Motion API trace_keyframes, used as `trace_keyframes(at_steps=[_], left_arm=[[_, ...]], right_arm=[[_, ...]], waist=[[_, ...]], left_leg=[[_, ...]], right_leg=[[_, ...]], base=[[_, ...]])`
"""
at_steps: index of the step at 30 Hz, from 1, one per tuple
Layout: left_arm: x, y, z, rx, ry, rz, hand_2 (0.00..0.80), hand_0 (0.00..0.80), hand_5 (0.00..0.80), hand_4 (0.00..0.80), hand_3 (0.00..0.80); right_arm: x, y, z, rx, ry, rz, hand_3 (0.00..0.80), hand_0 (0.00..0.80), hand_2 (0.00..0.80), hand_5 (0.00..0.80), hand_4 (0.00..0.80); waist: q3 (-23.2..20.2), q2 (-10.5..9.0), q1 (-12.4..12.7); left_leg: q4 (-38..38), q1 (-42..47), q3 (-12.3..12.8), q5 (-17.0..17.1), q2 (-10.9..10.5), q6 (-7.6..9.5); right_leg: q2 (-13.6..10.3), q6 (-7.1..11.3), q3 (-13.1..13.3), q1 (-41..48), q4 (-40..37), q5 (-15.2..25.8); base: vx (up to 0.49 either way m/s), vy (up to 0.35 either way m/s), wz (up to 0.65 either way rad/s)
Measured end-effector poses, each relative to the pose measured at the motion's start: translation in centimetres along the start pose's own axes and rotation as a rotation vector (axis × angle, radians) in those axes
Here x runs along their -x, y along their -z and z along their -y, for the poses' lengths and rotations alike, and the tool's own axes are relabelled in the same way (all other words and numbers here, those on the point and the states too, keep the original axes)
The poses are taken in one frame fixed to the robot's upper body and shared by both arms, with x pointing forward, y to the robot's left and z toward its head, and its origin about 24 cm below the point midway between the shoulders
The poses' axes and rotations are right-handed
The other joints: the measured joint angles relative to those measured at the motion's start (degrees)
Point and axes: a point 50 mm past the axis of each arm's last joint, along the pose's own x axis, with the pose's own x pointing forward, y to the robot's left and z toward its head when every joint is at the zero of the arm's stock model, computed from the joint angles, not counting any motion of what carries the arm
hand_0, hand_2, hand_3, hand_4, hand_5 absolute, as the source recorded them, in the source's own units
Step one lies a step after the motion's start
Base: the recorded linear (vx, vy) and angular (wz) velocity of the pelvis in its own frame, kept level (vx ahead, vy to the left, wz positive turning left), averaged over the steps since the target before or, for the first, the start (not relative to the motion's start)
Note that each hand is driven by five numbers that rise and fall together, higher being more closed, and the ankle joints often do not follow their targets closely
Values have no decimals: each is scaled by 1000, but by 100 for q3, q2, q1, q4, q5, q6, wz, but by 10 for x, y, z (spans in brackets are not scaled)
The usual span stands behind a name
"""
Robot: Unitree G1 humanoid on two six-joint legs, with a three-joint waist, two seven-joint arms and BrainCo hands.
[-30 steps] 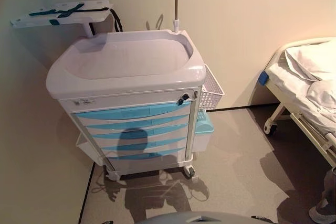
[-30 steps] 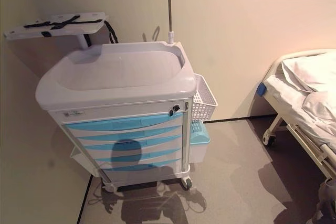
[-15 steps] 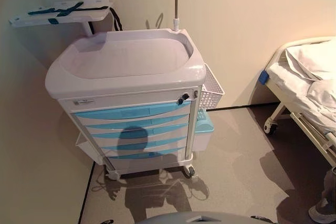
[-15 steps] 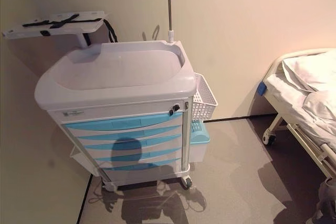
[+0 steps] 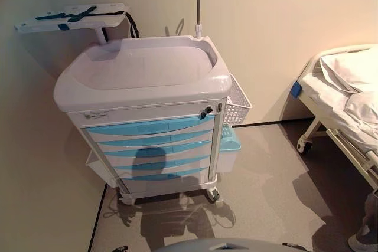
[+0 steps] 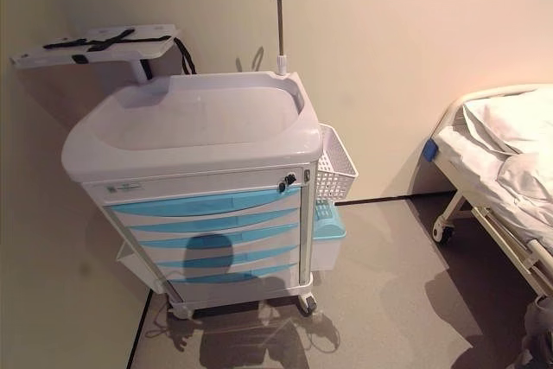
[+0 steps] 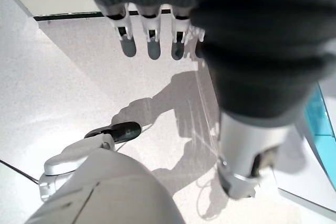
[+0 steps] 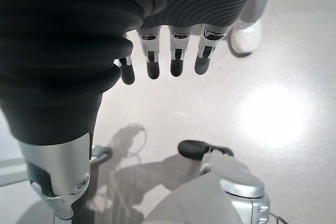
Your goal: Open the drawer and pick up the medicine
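A white medical cart (image 5: 142, 69) stands against the wall, with several light-blue drawers (image 5: 150, 146) on its front, all closed. A dark lock knob (image 5: 206, 111) sits at the upper right of the drawer stack. No medicine shows in any view. Only the fingertips of both hands appear at the bottom edge of the left eye view. In its wrist view my left hand (image 7: 152, 40) hangs over the grey floor with straight fingers and holds nothing. My right hand (image 8: 176, 51) hangs the same way over the floor, fingers relaxed and empty.
A white wire basket (image 5: 238, 101) and a blue bin (image 5: 229, 140) hang on the cart's right side. An IV pole (image 5: 198, 4) rises behind it and a strapped side shelf (image 5: 71, 16) juts out left. A bed (image 5: 342, 98) stands right. A person's shoe (image 8: 245, 38) is nearby.
The whole picture has shifted slightly, so the camera has moved. The cart and its drawers stand as before.
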Motion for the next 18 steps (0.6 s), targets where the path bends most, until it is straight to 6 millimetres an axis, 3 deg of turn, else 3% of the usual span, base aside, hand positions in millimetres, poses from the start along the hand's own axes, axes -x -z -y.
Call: trace_keyframes(at_steps=[4,6,8,13,16,18], left_arm=[[-1,-10,-2,3,-8,25,0,0,0,0,0],[-2,-22,-6,11,-20,55,0,0,0,0,0],[-2,-50,-12,29,-47,128,0,0,0,0,0],[0,-80,-13,62,-58,225,0,0,0,0,0],[0,-80,-14,74,-59,232,0,0,0,0,0],[1,-88,-16,98,-64,264,0,0,0,0,0]], right_arm=[[0,-4,2,23,2,8,0,0,0,0,0],[-1,-17,7,38,17,36,0,0,0,0,0],[-1,-43,17,41,57,94,0,0,0,0,0],[2,-73,28,47,95,161,0,0,0,0,0],[2,-77,29,51,106,172,0,0,0,0,0],[4,-92,32,63,119,209,0,0,0,0,0]], waist=[[66,21,1],[90,40,7],[409,76,-3],[842,164,-8],[895,142,-1],[960,103,10]], left_leg=[[43,-384,-1,123,-26,-37],[200,-931,-1,143,-62,-24],[176,-1335,-9,324,-93,-18],[138,-1832,16,464,-109,-35],[132,-1908,42,467,-80,-70],[143,-2102,145,472,-86,-62]], right_leg=[[-16,-27,9,-398,29,122],[-50,-21,26,-906,85,205],[-73,-24,36,-1267,23,395],[-67,-17,42,-1811,23,525],[-34,-49,60,-1953,44,530],[-47,-38,78,-2175,65,551]], base=[[-270,21,-1],[-222,5,-1],[-173,0,2],[-99,10,-4],[-149,32,-7],[-117,-2,-19]])
